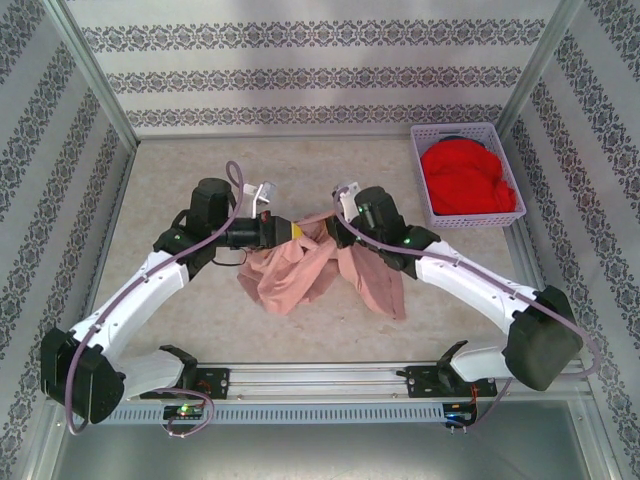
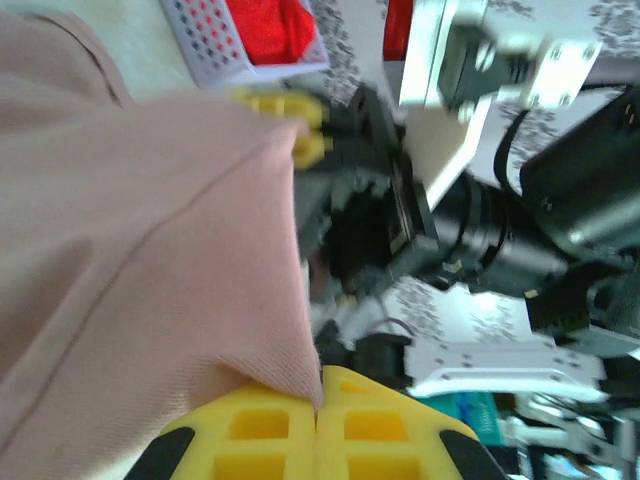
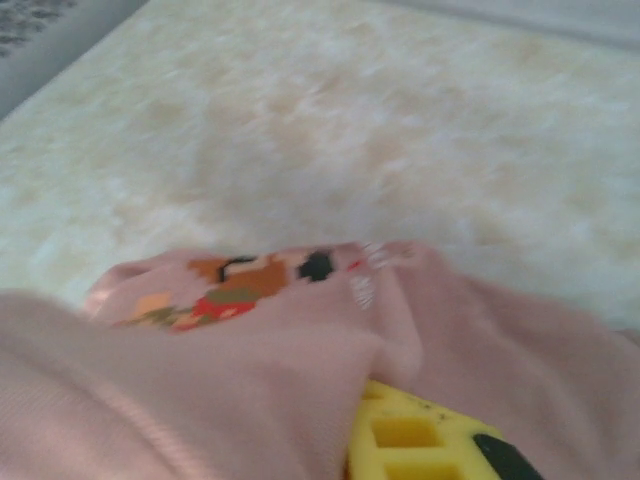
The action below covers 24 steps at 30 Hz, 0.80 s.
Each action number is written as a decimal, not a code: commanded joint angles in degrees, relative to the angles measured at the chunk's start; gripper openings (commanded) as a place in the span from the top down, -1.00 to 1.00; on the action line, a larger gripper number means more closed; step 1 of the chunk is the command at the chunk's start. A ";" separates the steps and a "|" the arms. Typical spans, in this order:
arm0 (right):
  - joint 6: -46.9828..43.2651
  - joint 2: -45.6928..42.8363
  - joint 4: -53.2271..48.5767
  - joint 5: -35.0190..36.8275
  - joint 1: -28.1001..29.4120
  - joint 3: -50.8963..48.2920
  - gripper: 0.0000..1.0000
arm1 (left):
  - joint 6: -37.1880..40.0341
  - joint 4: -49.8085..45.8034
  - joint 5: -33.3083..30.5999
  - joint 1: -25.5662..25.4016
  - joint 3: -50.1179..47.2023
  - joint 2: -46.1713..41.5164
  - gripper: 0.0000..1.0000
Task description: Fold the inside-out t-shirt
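left claw [image 2: 318,402]: together, clamped on an edge of the t-shirt [image 1: 300,272]
right claw [image 3: 412,440]: under cloth; apart or together, cannot tell
t-shirt: bunched on the table [image 1: 180,170]

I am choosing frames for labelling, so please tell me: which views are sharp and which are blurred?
Top external: sharp and evenly lit, the t-shirt crisp. Left wrist: motion-blurred, most at the right side of the picture. Right wrist: soft throughout, the table smeared, the print only colour patches.
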 commanded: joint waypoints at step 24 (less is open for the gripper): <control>-3.47 -8.96 7.36 -22.31 6.46 -7.95 0.04 | -7.89 6.19 2.99 2.04 -0.57 0.20 1.00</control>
